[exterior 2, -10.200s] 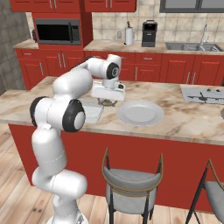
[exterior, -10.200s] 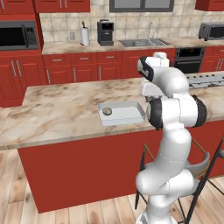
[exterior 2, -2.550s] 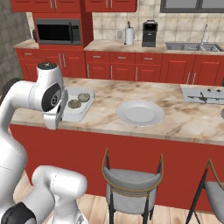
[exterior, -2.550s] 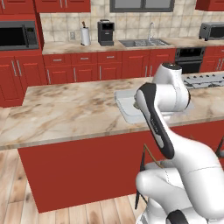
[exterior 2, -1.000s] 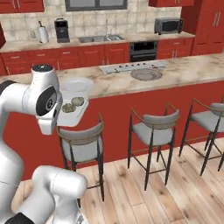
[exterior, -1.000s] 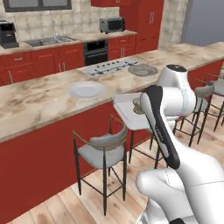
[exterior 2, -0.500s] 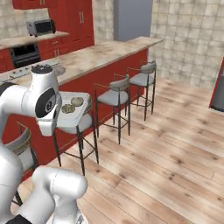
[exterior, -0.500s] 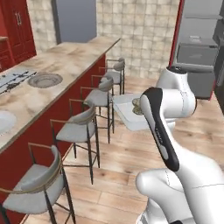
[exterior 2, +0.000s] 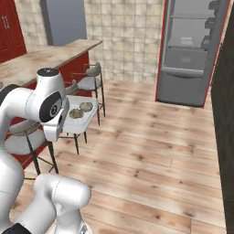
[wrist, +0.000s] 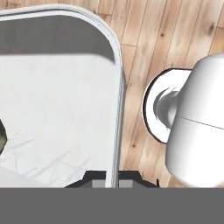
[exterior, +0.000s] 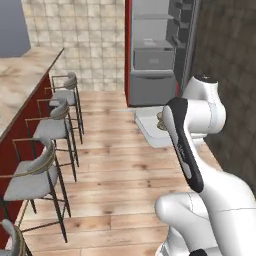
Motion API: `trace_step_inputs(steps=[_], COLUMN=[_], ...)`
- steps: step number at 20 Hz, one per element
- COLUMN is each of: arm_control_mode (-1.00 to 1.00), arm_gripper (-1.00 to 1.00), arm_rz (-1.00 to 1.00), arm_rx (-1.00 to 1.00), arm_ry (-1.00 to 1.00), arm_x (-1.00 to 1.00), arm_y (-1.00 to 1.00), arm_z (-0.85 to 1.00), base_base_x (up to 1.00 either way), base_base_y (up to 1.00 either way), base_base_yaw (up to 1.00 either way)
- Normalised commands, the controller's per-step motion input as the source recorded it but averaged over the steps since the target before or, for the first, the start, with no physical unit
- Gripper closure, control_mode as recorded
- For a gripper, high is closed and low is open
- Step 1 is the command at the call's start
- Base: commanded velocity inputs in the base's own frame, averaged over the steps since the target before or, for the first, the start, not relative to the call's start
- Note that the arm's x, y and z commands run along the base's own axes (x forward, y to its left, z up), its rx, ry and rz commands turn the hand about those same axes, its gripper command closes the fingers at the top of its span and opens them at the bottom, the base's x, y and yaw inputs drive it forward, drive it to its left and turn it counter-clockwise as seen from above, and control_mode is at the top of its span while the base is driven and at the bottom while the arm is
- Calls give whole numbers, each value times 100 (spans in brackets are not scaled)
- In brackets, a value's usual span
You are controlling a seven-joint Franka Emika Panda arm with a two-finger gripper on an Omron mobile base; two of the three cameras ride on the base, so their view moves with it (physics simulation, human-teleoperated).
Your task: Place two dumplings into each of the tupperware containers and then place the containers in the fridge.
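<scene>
The container [exterior 2: 78,114] with two dumplings [exterior 2: 76,113] is held aloft, its rim pinched by the pincer [wrist: 111,177]. The counter is now left behind; the open fridge [exterior: 157,52] is faced, so shelving comes next.

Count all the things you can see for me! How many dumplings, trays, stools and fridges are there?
Dumplings: 2, both in the tray
Tray: 1, held up over the wooden floor by the gripper
Stools: 4 in the left base view, lined up along the counter
Fridge: 1, standing open
Total: 8
</scene>
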Motion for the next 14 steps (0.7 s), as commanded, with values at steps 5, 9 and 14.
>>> trace_step_inputs(steps=[5,9,14], arm_control_mode=[100,100,100], arm_gripper=[100,100,100], arm_rz=[0,0,0], arm_rx=[0,0,0], arm_ry=[0,0,0], arm_x=[0,0,0], arm_y=[0,0,0], arm_z=[0,0,0], base_base_x=[77,89,100], base_base_y=[-35,-16,-21], base_base_yaw=[-35,-38,-9])
